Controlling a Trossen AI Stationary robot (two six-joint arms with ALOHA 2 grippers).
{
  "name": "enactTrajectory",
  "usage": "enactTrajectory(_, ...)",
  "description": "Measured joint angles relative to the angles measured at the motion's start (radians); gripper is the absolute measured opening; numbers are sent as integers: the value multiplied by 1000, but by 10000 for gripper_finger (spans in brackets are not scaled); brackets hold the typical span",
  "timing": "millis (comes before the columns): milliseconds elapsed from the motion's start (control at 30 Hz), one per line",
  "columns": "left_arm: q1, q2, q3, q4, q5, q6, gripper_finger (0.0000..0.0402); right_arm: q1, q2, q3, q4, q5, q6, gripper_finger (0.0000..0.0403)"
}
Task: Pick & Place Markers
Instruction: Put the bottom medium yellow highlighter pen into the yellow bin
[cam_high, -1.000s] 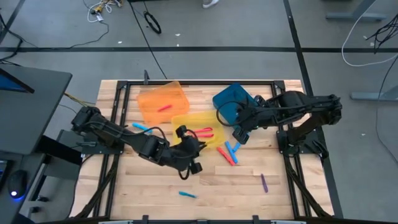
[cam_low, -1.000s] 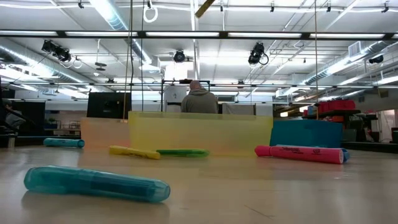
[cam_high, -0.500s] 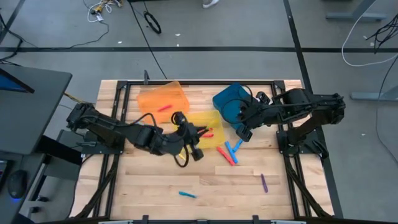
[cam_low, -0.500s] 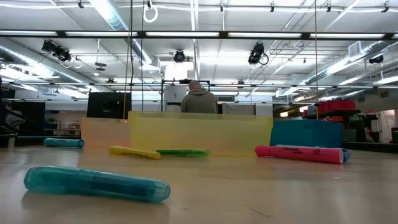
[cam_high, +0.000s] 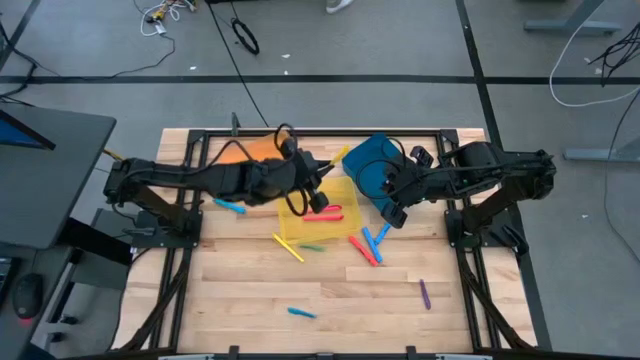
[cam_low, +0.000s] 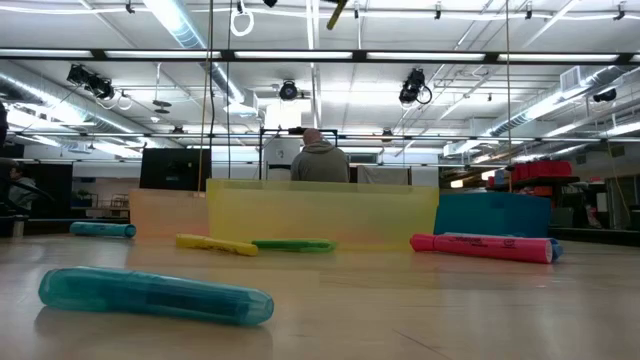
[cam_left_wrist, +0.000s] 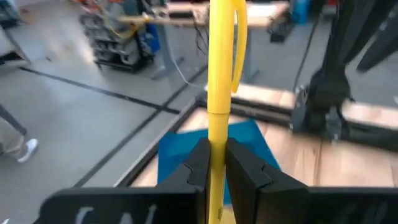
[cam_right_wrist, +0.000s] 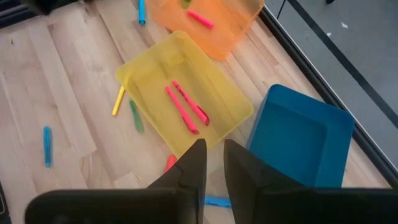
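My left gripper (cam_high: 322, 172) hovers over the middle of the yellow bin's far edge and is shut on a yellow marker (cam_high: 336, 156). The marker's tip also shows at the top of the low view (cam_low: 338, 12). My right gripper (cam_high: 392, 212) waits beside the blue bin (cam_high: 372, 160), its fingers a narrow gap apart (cam_right_wrist: 214, 155) with nothing between them. Red and pink markers (cam_high: 322, 213) lie in the yellow bin. Loose on the table lie yellow (cam_high: 288, 246), green (cam_high: 312, 246), cyan (cam_high: 230, 206), red and blue (cam_high: 368, 243) and purple (cam_high: 424, 293) markers. My left gripper pinches the yellow marker between its two fingers (cam_left_wrist: 198, 167), on the marker's barrel (cam_left_wrist: 217, 134) toward one end. The marker runs along the fingers, and its capped end with the clip (cam_left_wrist: 239, 37) sticks out well beyond the fingertips. It is lifted clear of table and bins.
The orange bin (cam_high: 240, 152) sits at the far left, partly under my left arm, with a pink marker inside (cam_right_wrist: 200, 20). A cyan marker (cam_high: 301, 313) lies near the front edge. A black frame rail (cam_high: 330, 131) borders the table. A person (cam_low: 320, 158) stands in the room behind.
My left gripper has risen from the middle of the table and travelled toward the far edge, across the yellow bin, carrying the yellow marker and turning until it points toward the blue bin. The yellow and green markers on the table have come into view beneath it.
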Motion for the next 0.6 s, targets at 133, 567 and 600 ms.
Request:
enactTrajectory(133, 89, -1, 0, -117, 160, 24, 34, 0, 0, 0, 3, 0, -13, 56)
enactTrajectory(567, 236, 81, 176, -523, 419, 66, 32, -4, 0, 0, 38, -1, -48, 56)
enactTrajectory(600, 236, 101, 205, -579, 421, 71, 32, -6, 0, 0, 40, 0, -48, 56)
